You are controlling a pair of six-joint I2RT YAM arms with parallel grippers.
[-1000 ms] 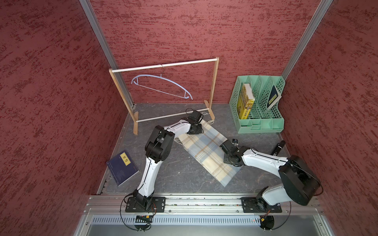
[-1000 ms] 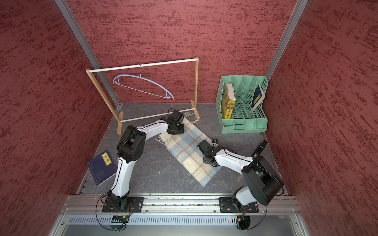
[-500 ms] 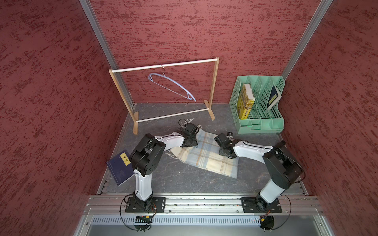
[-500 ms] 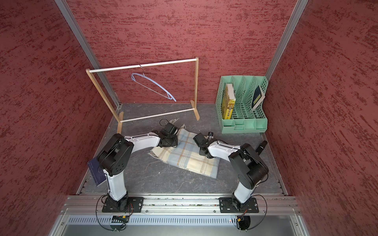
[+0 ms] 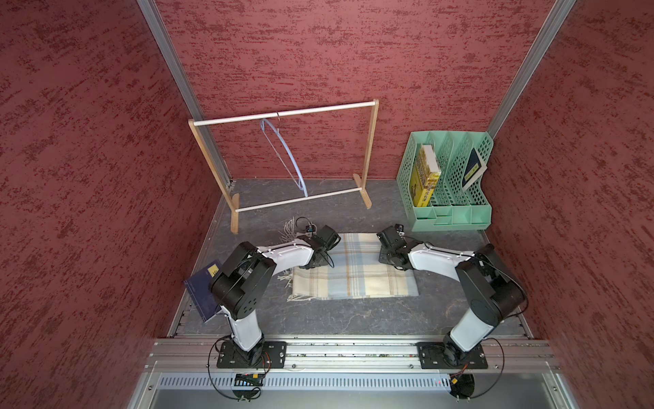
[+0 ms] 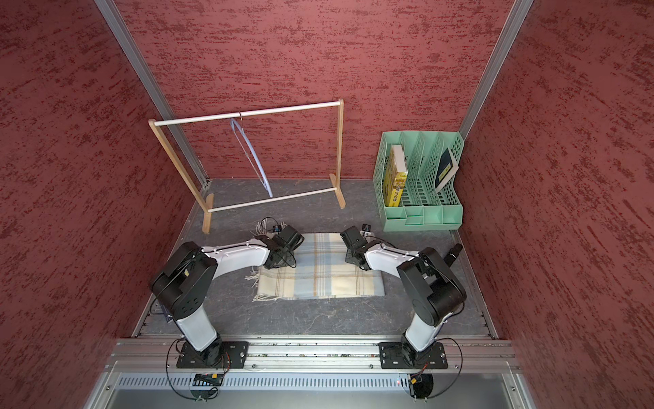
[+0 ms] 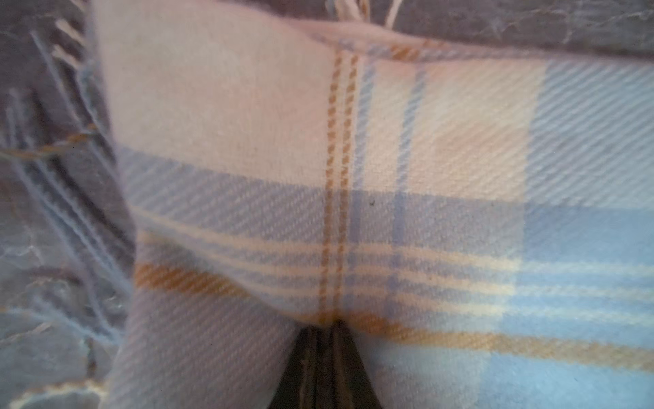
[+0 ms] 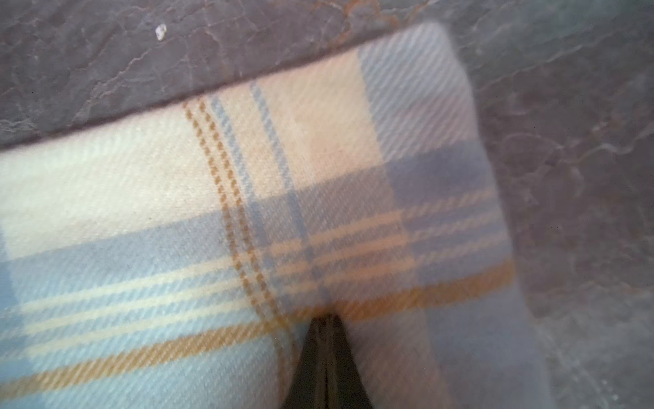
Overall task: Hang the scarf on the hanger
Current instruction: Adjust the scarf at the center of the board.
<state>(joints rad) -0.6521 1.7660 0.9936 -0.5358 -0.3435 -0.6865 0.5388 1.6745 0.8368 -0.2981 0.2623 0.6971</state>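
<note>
The plaid scarf point(image 5: 354, 272) lies folded flat on the grey table in both top views, its fringe point(image 5: 288, 226) at the left end. My left gripper point(image 7: 327, 320) is shut on the scarf's far left part, and the cloth bulges around the dark fingers. My right gripper point(image 8: 327, 317) is shut on the far right part, next to the folded edge. From above, the two wrists point(image 5: 323, 244) point(image 5: 391, 246) cover the jaws. The pale-blue hanger point(image 5: 283, 155) hangs by its wire hook from the rack's top rod, turned nearly edge-on, behind the scarf.
The wooden rack point(image 5: 371, 148) with white rods stands at the back. A green file organiser point(image 5: 449, 216) holding a yellow book point(image 5: 424, 177) and a dark one sits at the back right. A dark blue book point(image 5: 200, 294) lies at the left table edge under my left arm.
The scarf has swung from lying diagonally to lying straight across the table, carried by both grippers. The hanger has turned on the rod from broadside to nearly edge-on.
</note>
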